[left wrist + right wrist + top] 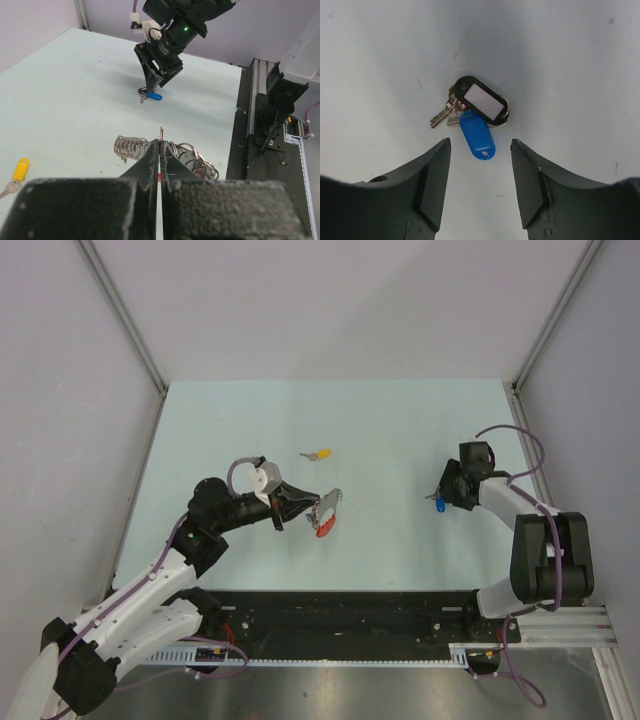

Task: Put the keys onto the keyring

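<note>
The blue-capped key (478,136) lies on the table with a black tag (482,100) and silver keys (442,116) bunched at its head. My right gripper (480,141) is open just above it, a finger on each side, not touching. It shows in the top view (440,497) over the blue key (440,507). My left gripper (160,143) is shut on a thin metal part of the keyring (196,159), a bunch of silver rings with a red piece (324,530) under it. The yellow-capped key (321,454) lies apart, also in the left wrist view (20,169).
The pale table (400,430) has grey walls at the back and sides. A black rail (350,612) runs along the near edge. A black post and cabling (277,100) stand to the right in the left wrist view.
</note>
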`<state>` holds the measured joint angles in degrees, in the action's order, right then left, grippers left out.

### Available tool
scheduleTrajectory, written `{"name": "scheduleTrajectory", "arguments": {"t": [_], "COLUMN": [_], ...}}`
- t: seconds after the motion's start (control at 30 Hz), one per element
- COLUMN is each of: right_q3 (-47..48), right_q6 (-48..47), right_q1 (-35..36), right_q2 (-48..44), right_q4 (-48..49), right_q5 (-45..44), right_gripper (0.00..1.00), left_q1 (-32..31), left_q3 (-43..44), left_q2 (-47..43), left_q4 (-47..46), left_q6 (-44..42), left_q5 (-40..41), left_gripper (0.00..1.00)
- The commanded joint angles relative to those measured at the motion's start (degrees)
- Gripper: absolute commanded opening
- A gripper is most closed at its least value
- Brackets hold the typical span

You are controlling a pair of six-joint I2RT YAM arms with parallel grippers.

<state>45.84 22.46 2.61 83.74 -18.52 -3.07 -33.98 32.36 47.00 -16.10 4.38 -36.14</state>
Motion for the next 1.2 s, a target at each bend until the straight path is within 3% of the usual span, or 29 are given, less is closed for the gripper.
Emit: {"name": "scheduleTrajectory", "arguments": {"t": [0.0,0.17,0.47,0.63,0.8,1.07,1.17], "right_q3": [1.3,1.4,5.6,6.6,7.9,8.0,8.0], "right_q6": [1.2,0.2,0.3,-1.1,-3.1,-0.1,0.9], "right_q1": [-0.1,2.4,10.7,14.2,19.2,31.0,34.9], "right_q2": [3.0,5.9,12.5,12.8,11.9,9.8,6.4], "right_q4": [3.5,3.8,-4.1,-5.6,-6.6,-15.4,-17.7], "right_q5": [1.4,-0.1,-10.8,-13.5,-8.6,-7.7,-8.4], "right_gripper": [0.54,0.48,0.47,0.30,0.22,0.24,0.42], "left_q1": [0.4,0.3,0.3,0.3,0.2,0.1,0.1], "left_q3": [1.0,0.9,1.0,0.9,1.0,1.1,1.3], "left_q2": [-0.9,-1.5,-3.0,-3.8,-4.5,-5.0,-5.1], "left_q4": [-2.5,-2.6,-2.3,-2.2,-2.1,-1.6,-1.5], "left_q6": [-1.4,-1.4,-1.8,-1.9,-2.1,-2.7,-2.9], "left_q5": [0.5,0.5,0.9,1.0,1.1,1.5,1.7], "left_gripper": [0.00,0.00,0.00,0.00,0.00,0.00,0.00]}}
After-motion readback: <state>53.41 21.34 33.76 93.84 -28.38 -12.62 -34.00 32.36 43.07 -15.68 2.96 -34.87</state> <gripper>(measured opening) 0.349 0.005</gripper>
